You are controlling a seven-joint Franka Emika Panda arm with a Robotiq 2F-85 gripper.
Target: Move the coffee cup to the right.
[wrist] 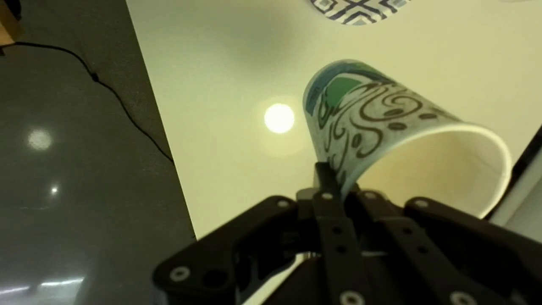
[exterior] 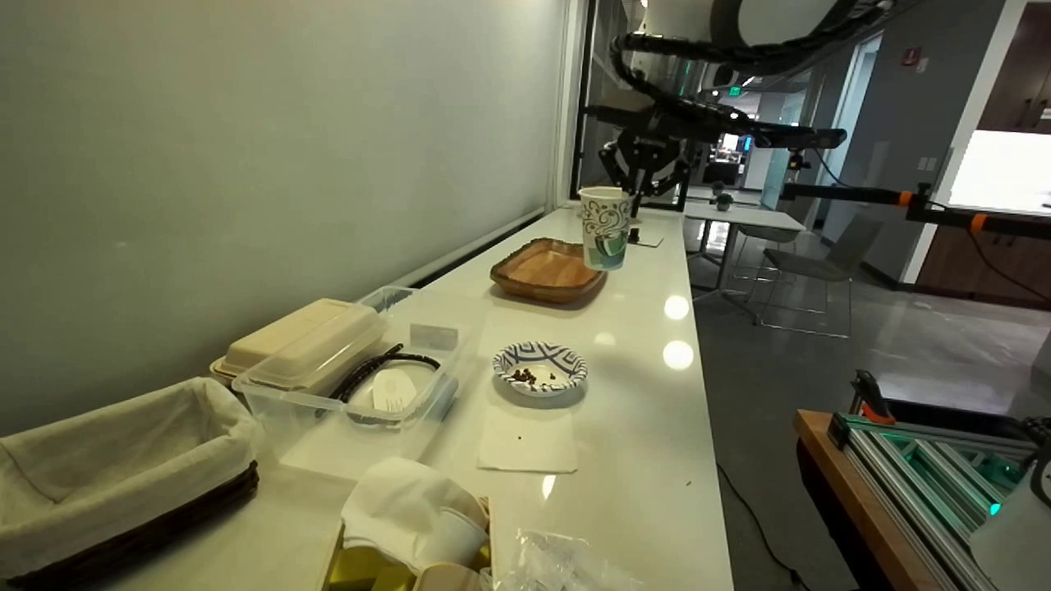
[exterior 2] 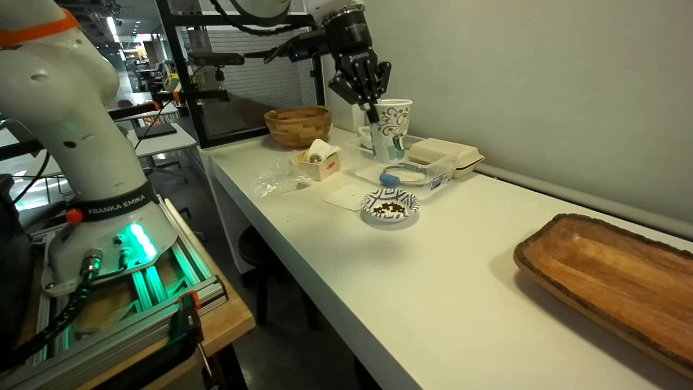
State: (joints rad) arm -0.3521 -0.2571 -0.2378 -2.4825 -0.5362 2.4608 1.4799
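Coffee cup (exterior: 605, 234), slightly tapered cream paper with brown scrollwork and a blue-green print, hung in the air, higher than the round blue-and-white patterned paper bowl (exterior: 539, 353) and on the far side of it in an exterior view. From my remote station I found the black two-fingered gripper (exterior 2: 375, 108) narrow, pinching the cup's side: one finger outside, the other apparently inside the rim. Governing relation: the cup hung below and to one side of the fingers, long axis near vertical, mouth up. I saw no contact with the glossy white counter (exterior: 640, 410). In my judgement the next move called for a level carry and a straight lowering, clear of the bowl; with the hold off-centre, I rated tilting at touchdown the chief hazard.
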